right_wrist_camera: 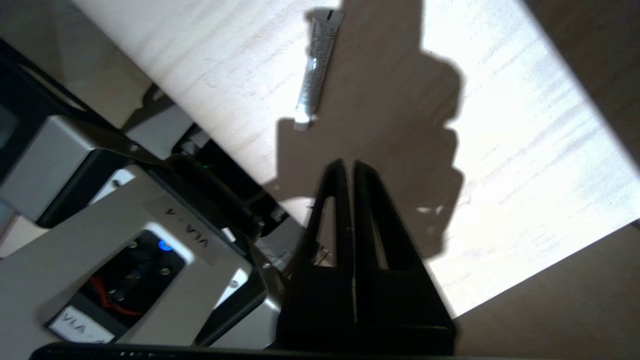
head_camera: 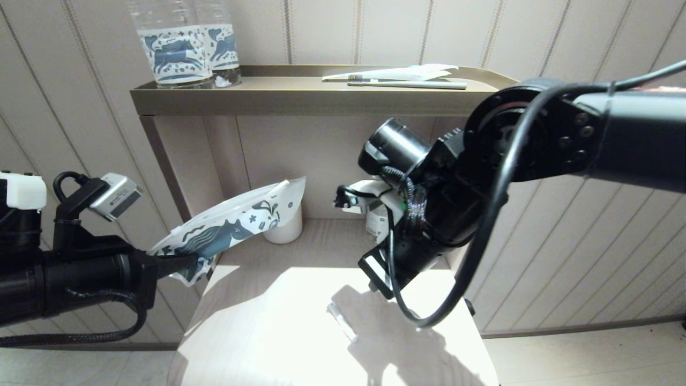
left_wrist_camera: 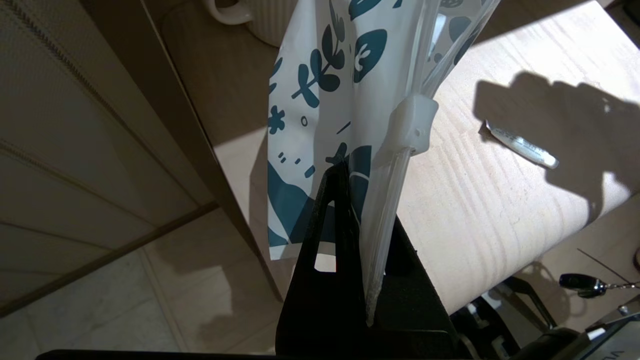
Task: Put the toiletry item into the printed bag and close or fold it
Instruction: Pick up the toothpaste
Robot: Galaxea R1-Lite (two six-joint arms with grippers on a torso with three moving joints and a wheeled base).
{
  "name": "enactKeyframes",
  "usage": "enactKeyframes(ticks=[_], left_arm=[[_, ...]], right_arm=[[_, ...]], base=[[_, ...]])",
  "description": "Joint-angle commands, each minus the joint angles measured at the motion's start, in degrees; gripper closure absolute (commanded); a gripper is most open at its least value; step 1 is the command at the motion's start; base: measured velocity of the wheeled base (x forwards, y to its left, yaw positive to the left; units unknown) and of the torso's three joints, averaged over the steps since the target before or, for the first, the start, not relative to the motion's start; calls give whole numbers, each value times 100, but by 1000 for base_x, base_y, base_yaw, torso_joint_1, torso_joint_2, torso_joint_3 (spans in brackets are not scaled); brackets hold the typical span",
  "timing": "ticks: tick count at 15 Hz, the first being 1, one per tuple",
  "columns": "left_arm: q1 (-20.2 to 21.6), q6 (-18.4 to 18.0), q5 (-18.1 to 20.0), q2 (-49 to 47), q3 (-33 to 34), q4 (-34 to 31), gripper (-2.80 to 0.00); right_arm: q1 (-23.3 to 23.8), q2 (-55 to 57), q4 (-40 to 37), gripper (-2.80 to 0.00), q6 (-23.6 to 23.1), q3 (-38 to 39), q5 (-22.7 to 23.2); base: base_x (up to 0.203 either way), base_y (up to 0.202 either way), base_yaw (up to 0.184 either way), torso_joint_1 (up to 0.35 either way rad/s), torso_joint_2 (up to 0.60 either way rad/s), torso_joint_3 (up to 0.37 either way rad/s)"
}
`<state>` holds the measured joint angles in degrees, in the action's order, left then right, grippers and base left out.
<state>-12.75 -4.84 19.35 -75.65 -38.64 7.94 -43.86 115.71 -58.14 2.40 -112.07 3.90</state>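
Gripping the bag (head_camera: 230,228) by one end, the left gripper (head_camera: 179,264) is seen at the lower left of the head view, its black fingers clamped tight on the plastic. The bag is held off the table (head_camera: 278,321), slanting from the gripper up toward the centre of the frame, its far end near a white cup (head_camera: 286,228) at the back. In the left wrist view the bag (left_wrist_camera: 330,100) is pinched between the fingers (left_wrist_camera: 332,210), and its white zip slider (left_wrist_camera: 414,125) is seen just beyond the fingertips.

The right gripper (right_wrist_camera: 348,165) is shown in its wrist view with the two fingers almost pressed together, only a thin slit between them, and nothing held. It is poised above the table, over its own shadow. A small sachet (right_wrist_camera: 315,67) lies flat on the table ahead of it, untouched; the same sachet (head_camera: 341,321) is seen at lower centre of the head view.

On the shelf (head_camera: 300,99) at the top, two bottles (head_camera: 185,45) are stood at the left and a toothbrush (head_camera: 407,83) is laid at the right.
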Motion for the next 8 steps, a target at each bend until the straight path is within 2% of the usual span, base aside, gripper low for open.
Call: enactKeyframes(ticks=[1,6,8], left_arm=[[-8,19,8,-4,15,-3,0],[-8,27,43,-11,85,-4,0],[-26,27,74,-19,103,-11,0]], right_arm=[[-128,424,29,-280,-1,-10,-305],[-246,907,741,-280,-25,-26,-852],[-220,1015,796,-280,-20,-34,-873]], base=[[0,0,0,0,0,0],[0,0,0,0,0,0],[0,0,0,0,0,0]])
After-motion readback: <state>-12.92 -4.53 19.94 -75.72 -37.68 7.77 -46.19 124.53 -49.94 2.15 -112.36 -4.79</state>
